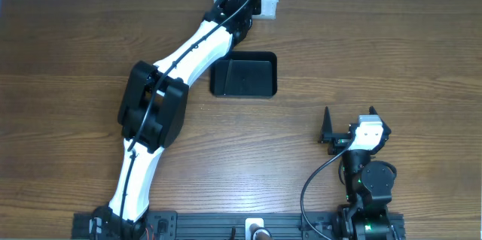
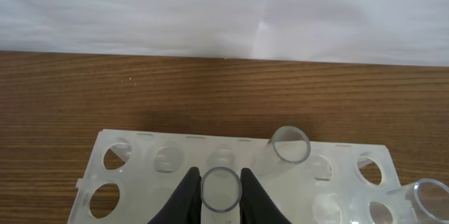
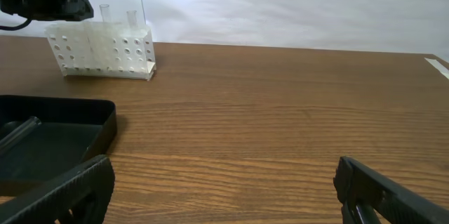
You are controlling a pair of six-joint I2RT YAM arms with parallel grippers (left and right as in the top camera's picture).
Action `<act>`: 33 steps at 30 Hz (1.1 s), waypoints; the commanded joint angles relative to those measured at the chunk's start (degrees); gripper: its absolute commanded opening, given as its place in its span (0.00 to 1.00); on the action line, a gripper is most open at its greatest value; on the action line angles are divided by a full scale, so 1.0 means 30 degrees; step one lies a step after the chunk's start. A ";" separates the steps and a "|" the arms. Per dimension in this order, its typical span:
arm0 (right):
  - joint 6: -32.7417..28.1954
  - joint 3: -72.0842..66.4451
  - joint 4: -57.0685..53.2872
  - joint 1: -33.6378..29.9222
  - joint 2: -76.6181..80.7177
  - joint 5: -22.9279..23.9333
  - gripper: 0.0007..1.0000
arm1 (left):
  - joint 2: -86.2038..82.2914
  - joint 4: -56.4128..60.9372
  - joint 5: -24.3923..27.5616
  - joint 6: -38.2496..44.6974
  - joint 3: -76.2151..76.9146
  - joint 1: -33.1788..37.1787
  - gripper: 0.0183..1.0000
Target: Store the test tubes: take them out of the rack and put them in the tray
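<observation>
A clear plastic rack (image 2: 140,175) stands at the far edge of the table, and it also shows as the rack (image 1: 269,1) under my left arm. My left gripper (image 2: 221,194) is over the rack's near row, shut on the rim of an upright test tube (image 2: 222,176). Two more tubes (image 2: 290,145) (image 2: 429,197) stand in the rack beside it. The black tray (image 1: 243,89) lies nearer, mid-table, with one tube (image 3: 18,131) lying inside it. My right gripper (image 1: 349,122) sits low near its base, open and holding nothing.
A white wall (image 2: 224,13) rises just behind the rack. Bare wooden tabletop (image 1: 376,44) stretches right of the tray and rack. My left arm (image 1: 188,52) runs diagonally past the tray's left corner.
</observation>
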 commanded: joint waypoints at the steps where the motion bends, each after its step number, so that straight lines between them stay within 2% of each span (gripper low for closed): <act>1: -0.0087 -0.0109 -0.0073 0.0102 -0.0066 -0.0146 0.99 | 0.0284 0.0160 0.0044 0.0146 0.0357 0.0175 0.10; 12: -0.0087 -0.0109 -0.0073 0.0102 -0.0066 -0.0146 0.99 | -0.0860 -0.0401 0.0044 0.1166 0.1960 0.0197 0.08; 24: -0.0087 -0.0109 -0.0073 0.0102 -0.0066 -0.0146 0.99 | -0.6390 -0.4255 0.0080 0.2324 0.2193 -0.0058 0.03; 27: -0.0087 -0.0109 -0.0080 0.0102 -0.0066 -0.0146 0.99 | -0.7038 -0.7541 0.0255 0.0984 0.2193 -0.0372 0.02; 30: -0.0087 -0.0109 -0.0073 0.0102 -0.0066 -0.0146 0.99 | -0.7023 -1.2109 0.0714 -0.1668 0.2055 -0.0641 0.02; 33: -0.0087 -0.0109 -0.0073 0.0102 -0.0066 -0.0146 0.99 | -0.6761 -1.5016 0.1078 -0.4073 0.1086 -0.0889 0.02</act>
